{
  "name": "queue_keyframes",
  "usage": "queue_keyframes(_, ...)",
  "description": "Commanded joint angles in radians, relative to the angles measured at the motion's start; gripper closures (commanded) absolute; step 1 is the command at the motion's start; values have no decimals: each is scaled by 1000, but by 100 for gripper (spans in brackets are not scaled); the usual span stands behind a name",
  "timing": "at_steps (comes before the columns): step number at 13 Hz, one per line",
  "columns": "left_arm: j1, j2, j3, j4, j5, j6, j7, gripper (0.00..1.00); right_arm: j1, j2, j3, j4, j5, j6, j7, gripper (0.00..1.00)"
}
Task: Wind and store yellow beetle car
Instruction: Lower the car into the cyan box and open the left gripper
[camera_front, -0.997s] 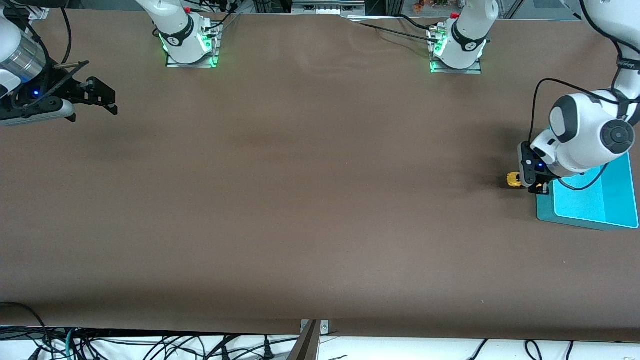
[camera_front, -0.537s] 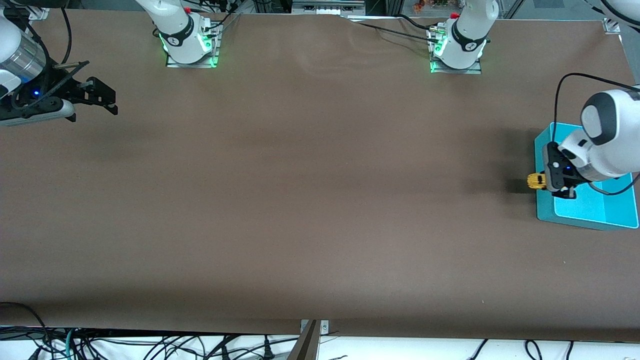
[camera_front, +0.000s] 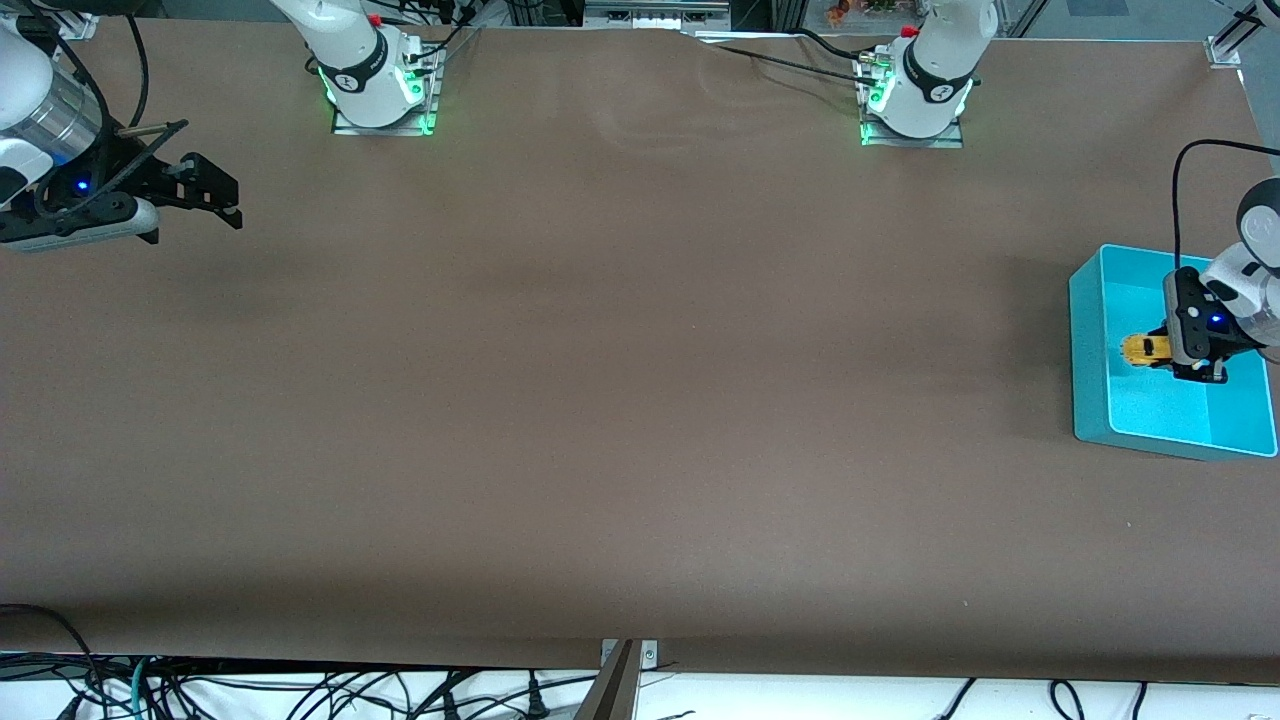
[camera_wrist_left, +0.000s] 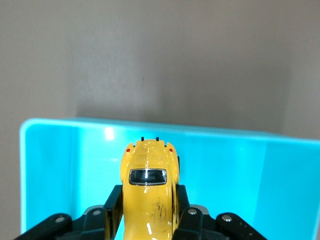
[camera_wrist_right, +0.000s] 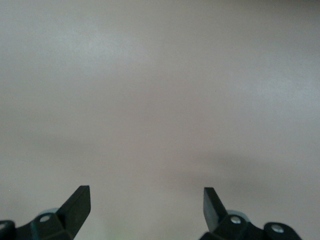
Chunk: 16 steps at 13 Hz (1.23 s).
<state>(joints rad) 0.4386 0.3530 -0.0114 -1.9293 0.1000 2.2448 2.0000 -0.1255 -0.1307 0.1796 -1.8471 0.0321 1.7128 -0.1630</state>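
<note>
My left gripper (camera_front: 1165, 352) is shut on the yellow beetle car (camera_front: 1142, 349) and holds it over the inside of the turquoise bin (camera_front: 1088, 330) at the left arm's end of the table. In the left wrist view the car (camera_wrist_left: 148, 180) sits between my black fingers (camera_wrist_left: 114, 202), its rounded end pointing out over the bin's floor (camera_wrist_left: 60, 175). My right gripper (camera_front: 215, 198) is open and empty, waiting above the table at the right arm's end. In the right wrist view (camera_wrist_right: 146, 200) only bare table shows between its fingertips.
The brown table (camera_front: 620, 380) stretches between the two arms. The arm bases (camera_front: 380, 85) stand along the edge farthest from the front camera. Cables hang below the near edge.
My left gripper has carried the yellow car from over the table beside the bin to over the bin's inside. The right gripper has barely moved.
</note>
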Motion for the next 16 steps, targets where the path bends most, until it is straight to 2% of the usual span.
queue_keyframes(1,44,102,-12,30,32,100,77,100,7,3,-3,22,-11,-22,7,0)
queue_keyframes(6,55,196,-10,30,55,205,85,100,7,5,-3,22,-11,-24,5,0)
queue_keyframes(16,55,264,-10,27,43,271,79,100,7,6,-3,22,-11,-24,5,0)
